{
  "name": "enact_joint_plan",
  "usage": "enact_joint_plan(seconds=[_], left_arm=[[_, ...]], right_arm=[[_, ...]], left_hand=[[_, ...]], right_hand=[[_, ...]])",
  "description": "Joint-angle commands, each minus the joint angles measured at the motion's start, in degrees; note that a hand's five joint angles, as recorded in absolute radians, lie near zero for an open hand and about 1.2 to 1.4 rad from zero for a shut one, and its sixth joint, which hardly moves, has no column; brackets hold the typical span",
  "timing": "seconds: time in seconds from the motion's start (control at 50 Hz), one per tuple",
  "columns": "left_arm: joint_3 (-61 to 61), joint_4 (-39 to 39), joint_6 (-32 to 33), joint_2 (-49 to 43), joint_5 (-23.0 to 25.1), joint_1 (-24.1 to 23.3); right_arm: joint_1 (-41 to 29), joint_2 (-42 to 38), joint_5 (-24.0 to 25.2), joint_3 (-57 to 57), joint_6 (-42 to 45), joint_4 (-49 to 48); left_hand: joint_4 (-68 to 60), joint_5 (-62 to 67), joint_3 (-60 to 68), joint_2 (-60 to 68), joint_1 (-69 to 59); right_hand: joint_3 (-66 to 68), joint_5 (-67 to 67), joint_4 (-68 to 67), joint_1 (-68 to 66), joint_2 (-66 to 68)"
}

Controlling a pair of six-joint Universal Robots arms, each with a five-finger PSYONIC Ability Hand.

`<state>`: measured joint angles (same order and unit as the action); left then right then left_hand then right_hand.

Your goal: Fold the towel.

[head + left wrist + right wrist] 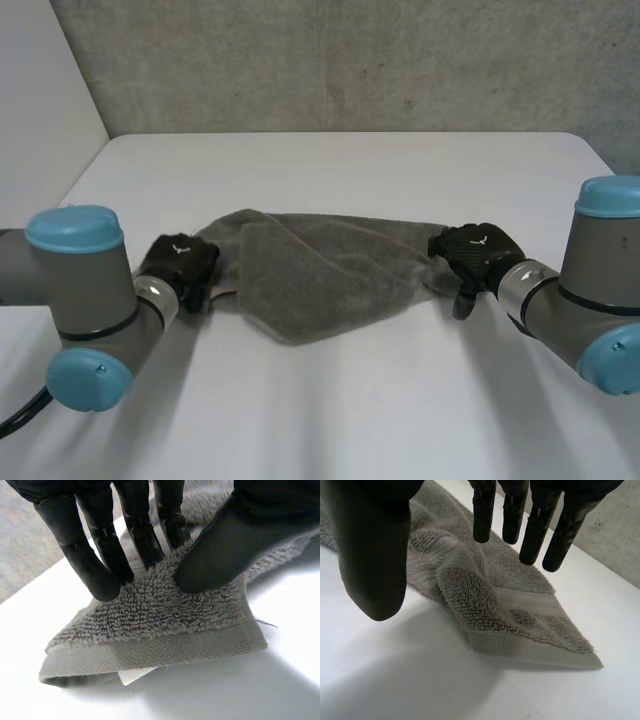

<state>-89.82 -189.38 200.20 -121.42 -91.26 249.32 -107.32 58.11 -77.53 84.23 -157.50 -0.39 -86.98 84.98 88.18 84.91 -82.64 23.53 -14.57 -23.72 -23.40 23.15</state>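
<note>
A grey towel point(310, 280) is lying bunched and partly folded over itself at the middle of a white table point(350, 170), with a rough concrete wall point(350, 60) standing behind the table's far edge. The robot's two black hands are sitting at opposite ends of the cloth. The left hand point(180, 268) is resting at the towel's left end. In its wrist view, its thumb point(225, 545) is pressing down on the looped pile while its fingers point(100, 570) are bearing on the cloth from the other side, so the hand is pinching a raised ridge of towel near the woven hem point(160, 650). A small white label point(134, 675) is poking out from under that hem onto the table. The right hand point(475, 250) is hanging at the towel's right end. In its wrist view, its thumb point(370, 555) and its straight fingers point(535, 535) are spread well apart above the cloth, gripping nothing. The towel's right corner is lying flat on the table beneath them, with a ribbed band running across it.
</note>
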Motion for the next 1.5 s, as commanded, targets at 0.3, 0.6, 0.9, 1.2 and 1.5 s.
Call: enact_joint_plan(seconds=[0.3,0.6,0.9,1.2,1.5], left_arm=[[-0.62,3.49,-10.62,11.64,0.74,2.31],[-0.62,4.89,-10.71,12.87,1.09,3.28],[-1.94,8.76,-15.7,26.93,10.22,11.62],[0.17,10.35,-19.41,16.14,12.78,11.45],[4.13,10.35,-19.23,8.74,12.08,10.13]], right_arm=[[-0.08,-10.3,-4.39,-8.73,-0.88,-1.9],[0.89,2.08,-5.18,-6.8,-5.89,-1.21],[10.55,15.01,8.7,-20.23,-5.01,24.81],[12.4,-11.05,8.71,-48.42,-5.27,39.41],[9.42,-27.52,-5.71,-69.83,-10.63,32.3]], left_hand=[[6.98,-14.98,-8.18,-4.91,2.64],[6.98,-14.98,-8.18,-4.91,2.64],[6.98,-14.98,-8.18,-4.91,2.64],[6.98,-14.98,-8.18,-4.91,2.64],[6.98,-14.98,-8.18,-4.91,2.64]], right_hand=[[56.47,-55.43,-56.28,-56.6,56.85],[56.47,-55.43,-56.28,-56.6,56.85],[56.47,-55.43,-56.28,-56.6,56.85],[56.47,-55.43,-56.28,-56.6,56.85],[-13.53,14.57,13.72,13.4,-13.15]])
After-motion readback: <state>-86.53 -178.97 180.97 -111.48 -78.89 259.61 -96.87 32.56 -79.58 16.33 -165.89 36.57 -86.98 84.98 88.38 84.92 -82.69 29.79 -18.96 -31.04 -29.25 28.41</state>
